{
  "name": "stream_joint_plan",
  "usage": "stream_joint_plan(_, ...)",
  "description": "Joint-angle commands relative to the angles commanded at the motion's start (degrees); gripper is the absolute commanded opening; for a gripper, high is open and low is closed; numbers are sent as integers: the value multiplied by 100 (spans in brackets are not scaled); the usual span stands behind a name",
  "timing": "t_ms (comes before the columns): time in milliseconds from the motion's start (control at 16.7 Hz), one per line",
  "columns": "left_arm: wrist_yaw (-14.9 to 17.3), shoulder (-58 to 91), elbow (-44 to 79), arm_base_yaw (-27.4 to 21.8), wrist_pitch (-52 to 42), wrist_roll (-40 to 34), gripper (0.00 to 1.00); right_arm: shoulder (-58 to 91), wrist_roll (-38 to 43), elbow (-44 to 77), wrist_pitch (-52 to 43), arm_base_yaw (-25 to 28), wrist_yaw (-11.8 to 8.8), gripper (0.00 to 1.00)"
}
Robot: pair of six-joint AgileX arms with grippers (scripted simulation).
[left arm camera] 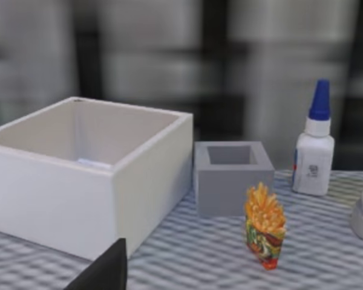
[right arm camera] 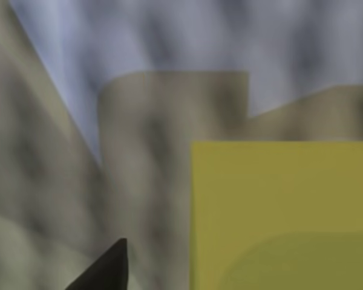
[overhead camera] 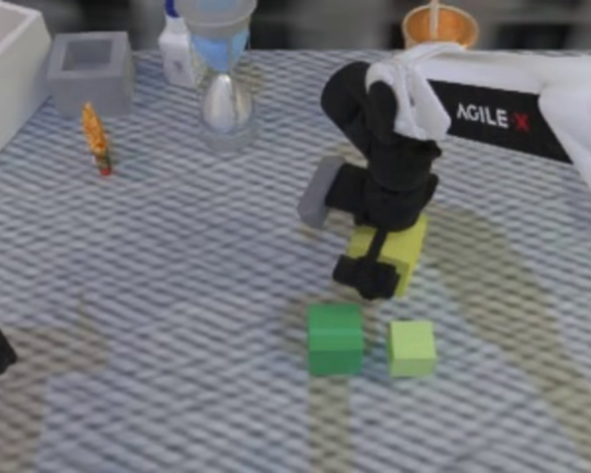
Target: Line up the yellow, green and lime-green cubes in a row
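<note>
We have the green cube [overhead camera: 335,338] and the lime-green cube [overhead camera: 412,348] side by side near the table's front. The yellow cube [overhead camera: 399,251] sits just behind them, not yet in line — our right gripper [overhead camera: 366,274] is over it, its finger state unclear. Our left arm is parked at the left edge.

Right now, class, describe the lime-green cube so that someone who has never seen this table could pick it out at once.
Find the right arm's gripper reaching over the middle of the table, at the yellow cube. Just nearer the table's front edge two smaller cubes sit side by side, apart. The lime-green cube is the right one: paler and smaller than the deep green cube at its left.
</note>
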Motion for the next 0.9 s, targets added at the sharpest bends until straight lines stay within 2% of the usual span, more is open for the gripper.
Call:
stream_joint_plan(780,0,0,0,0,0,0,100,0,0,0,0,0,0,2)
stream_joint_plan(900,0,0,0,0,0,0,100,0,0,0,0,0,0,0)
